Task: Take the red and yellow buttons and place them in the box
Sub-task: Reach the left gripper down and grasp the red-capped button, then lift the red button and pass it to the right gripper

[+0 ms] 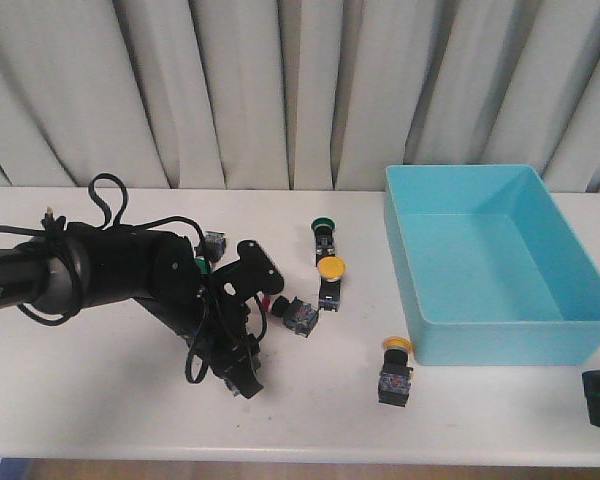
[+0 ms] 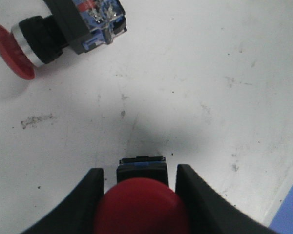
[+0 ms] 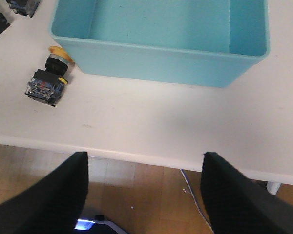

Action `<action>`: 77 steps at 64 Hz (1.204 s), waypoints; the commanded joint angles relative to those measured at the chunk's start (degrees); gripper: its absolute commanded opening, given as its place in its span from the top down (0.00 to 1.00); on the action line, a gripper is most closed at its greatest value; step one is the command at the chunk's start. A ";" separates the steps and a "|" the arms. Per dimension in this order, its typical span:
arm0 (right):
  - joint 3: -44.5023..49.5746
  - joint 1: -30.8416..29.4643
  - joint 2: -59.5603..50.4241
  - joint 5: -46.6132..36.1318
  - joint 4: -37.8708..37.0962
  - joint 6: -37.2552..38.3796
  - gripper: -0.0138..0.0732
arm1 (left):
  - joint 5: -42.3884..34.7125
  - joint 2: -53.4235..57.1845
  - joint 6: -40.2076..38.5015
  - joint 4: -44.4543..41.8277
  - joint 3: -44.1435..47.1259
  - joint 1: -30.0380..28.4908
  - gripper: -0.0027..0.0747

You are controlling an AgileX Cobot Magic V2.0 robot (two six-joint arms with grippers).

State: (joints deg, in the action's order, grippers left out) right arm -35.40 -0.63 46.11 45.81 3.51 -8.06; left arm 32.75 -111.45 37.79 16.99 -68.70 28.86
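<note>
A: What's the risk right now?

B: The left gripper (image 2: 139, 195) is clamped on a red button (image 2: 140, 204), fingers against the sides just under the cap. The cap is rounded and wider than the black body, so I'd judge the hold could slip or the button could twist on the carry to the box (image 1: 570, 320), which sits at the right of the front view, well apart from the arm at the left.

A: Anything in the way?

B: Another red button (image 2: 53, 36) lies on its side at the upper left of the wrist view. A swing across could knock it, or the yellow one (image 1: 331, 272) mid-frame.

A: And the held button, how does it look?

B: Glossy red mushroom cap, black blocky body with a blue strip showing above the cap.

A: The right gripper (image 3: 144, 195)?

B: Its fingers stand wide apart, empty, over the table edge. A yellow button (image 3: 48, 80) lies beside the box's near wall.
</note>
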 commanded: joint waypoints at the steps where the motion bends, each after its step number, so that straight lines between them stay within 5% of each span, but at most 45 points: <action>1: -1.80 -0.39 0.16 -2.60 0.08 -0.49 0.30 | -0.89 3.31 -0.29 0.91 -1.63 0.25 0.73; 20: -1.80 -0.39 0.16 -4.23 2.45 -2.59 0.30 | 1.25 11.21 -1.49 1.27 -1.63 0.25 0.75; 42: -4.01 -0.27 4.35 -0.14 25.23 -34.56 0.30 | 2.32 23.45 0.01 6.73 -1.63 0.25 0.75; 51: -7.07 2.00 9.38 1.51 28.98 -42.00 0.30 | 4.21 25.84 10.94 16.94 -1.63 0.25 0.75; 65: -12.15 10.85 17.53 1.77 27.14 -51.52 0.30 | 10.66 25.88 39.33 37.82 -1.63 0.25 0.75; 77: -13.47 17.86 22.45 -3.10 29.73 -66.99 0.30 | 15.38 25.88 54.43 49.63 -1.63 0.25 0.75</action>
State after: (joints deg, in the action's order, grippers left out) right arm -46.86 14.48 67.68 47.53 29.78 -66.74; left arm 46.70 -87.88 85.44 57.85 -68.70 28.90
